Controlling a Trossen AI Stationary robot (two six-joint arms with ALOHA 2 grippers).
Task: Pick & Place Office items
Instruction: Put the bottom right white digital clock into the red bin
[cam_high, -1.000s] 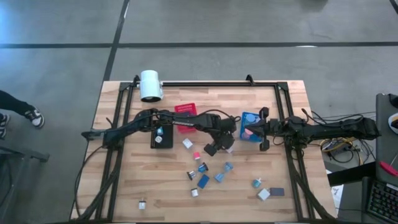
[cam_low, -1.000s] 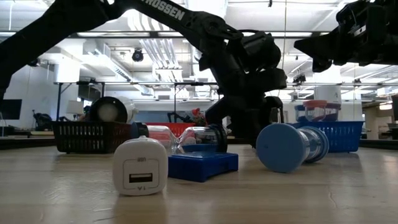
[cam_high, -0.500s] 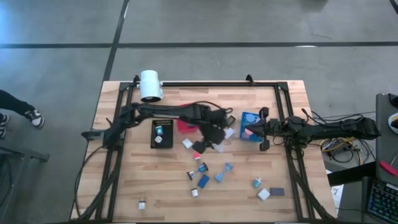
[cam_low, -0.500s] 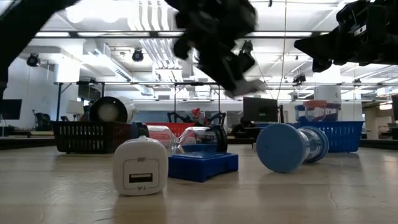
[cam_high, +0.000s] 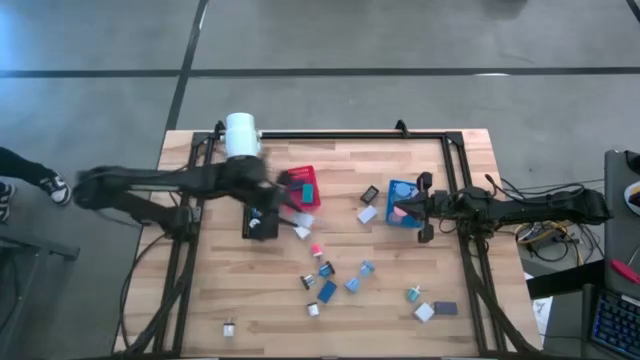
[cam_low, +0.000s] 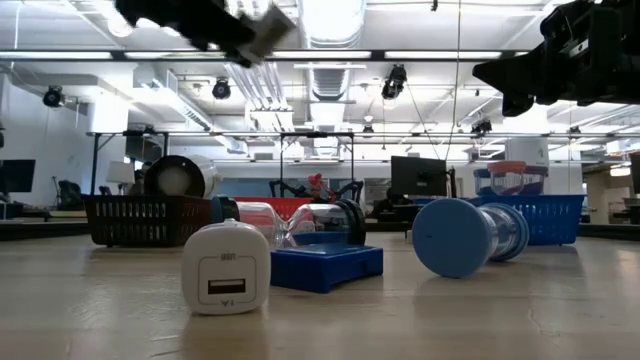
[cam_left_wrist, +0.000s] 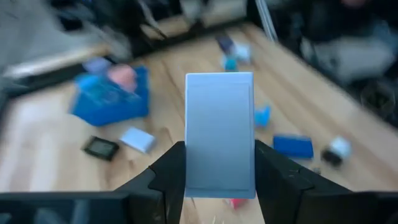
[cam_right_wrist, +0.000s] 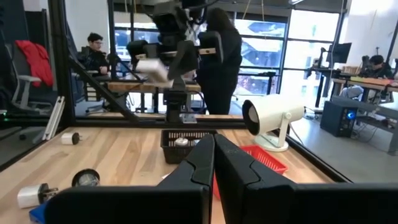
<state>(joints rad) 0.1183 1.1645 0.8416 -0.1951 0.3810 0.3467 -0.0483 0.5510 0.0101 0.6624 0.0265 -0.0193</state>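
Observation:
My left gripper (cam_left_wrist: 219, 186) is shut on a white rectangular block (cam_left_wrist: 219, 130) and hangs high over the table near the red bin (cam_high: 303, 185) and the black bin (cam_high: 261, 220). The low view shows it at the top left (cam_low: 215, 22); it also appears in the right wrist view (cam_right_wrist: 166, 59). My right gripper (cam_right_wrist: 213, 158) is shut and empty, level above the blue bin (cam_high: 403, 190). Small office items lie on the wood: a pink piece (cam_high: 316, 249), a blue block (cam_high: 327, 291), a white charger (cam_low: 226, 267) and a blue spool (cam_low: 460, 237). My left gripper pinches the white block's two long sides (cam_left_wrist: 189, 168) between its two fingers (cam_left_wrist: 166, 171), near the block's near end. The fingers come from the table's left, slanting down, and lie along the block. The block sticks out past the fingertips, lifted clear of the table.
A big white cylinder (cam_high: 241, 135) stands at the far left by the black frame (cam_high: 330, 134). A white piece (cam_high: 367, 213) and a black one (cam_high: 369, 193) lie left of the blue bin. More small pieces (cam_high: 425, 311) sit near the front right.
My left gripper has risen from the table's middle and swung fast toward the left edge, tipping from pointing down to nearer level. The white block has come up with it, clear of the table. My right arm has kept still.

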